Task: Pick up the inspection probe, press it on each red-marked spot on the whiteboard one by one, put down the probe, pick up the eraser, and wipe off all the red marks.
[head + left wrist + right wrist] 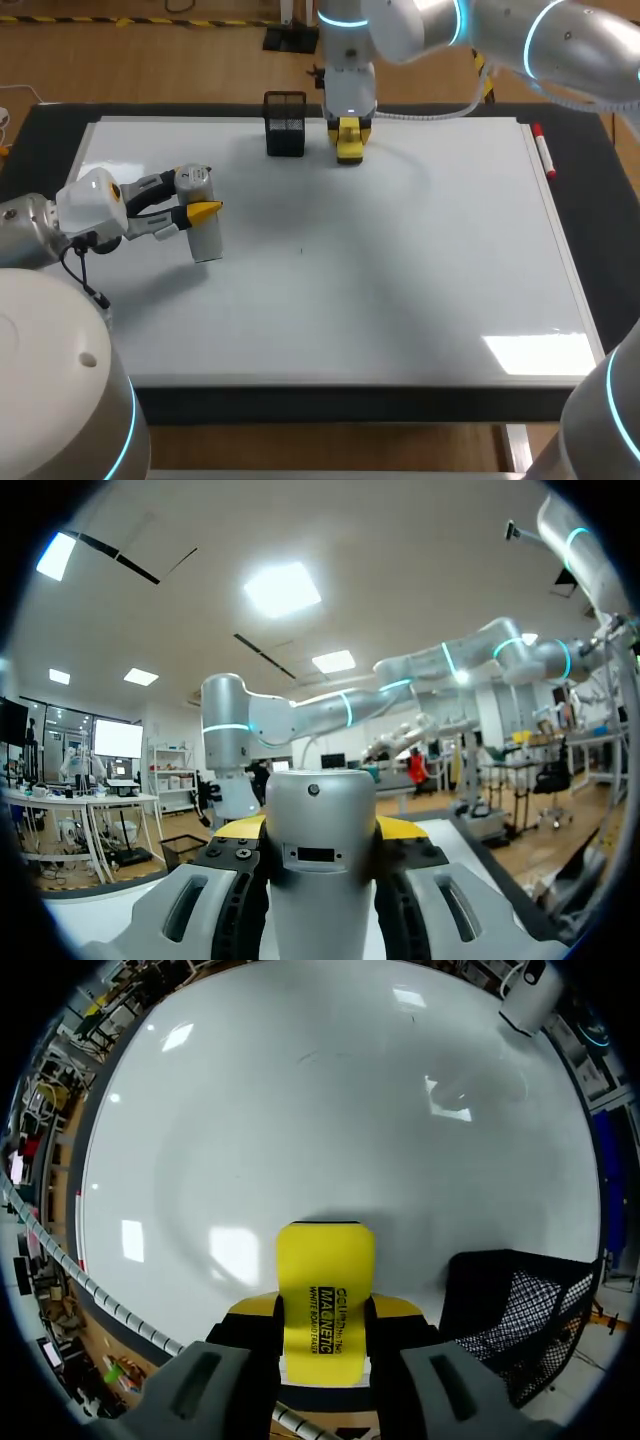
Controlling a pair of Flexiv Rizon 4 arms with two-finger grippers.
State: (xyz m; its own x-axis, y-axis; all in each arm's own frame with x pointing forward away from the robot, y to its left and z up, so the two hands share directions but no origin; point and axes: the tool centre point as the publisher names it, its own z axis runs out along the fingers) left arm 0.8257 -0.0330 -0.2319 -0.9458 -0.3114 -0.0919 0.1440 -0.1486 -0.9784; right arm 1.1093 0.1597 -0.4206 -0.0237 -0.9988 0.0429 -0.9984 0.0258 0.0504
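Left gripper [198,205] sits at the left side of the whiteboard [400,280], jaws clenched on the inspection probe [206,240]. In the left wrist view the silvery cylinder [320,850] stands right between the yellow fingertips [402,828]. Over at the top middle of the frame, the right gripper [349,135] has its jaws grasping the yellow eraser [349,155], at the board's far edge. Can't tell if the eraser actually touches the board. A black mesh basket [285,124] stands just left of it, close beside the gripper in the right wrist view [520,1310]. A red marker [543,152] lies along the board's right edge, upper right, and the black desk [50,120] shows around the board.
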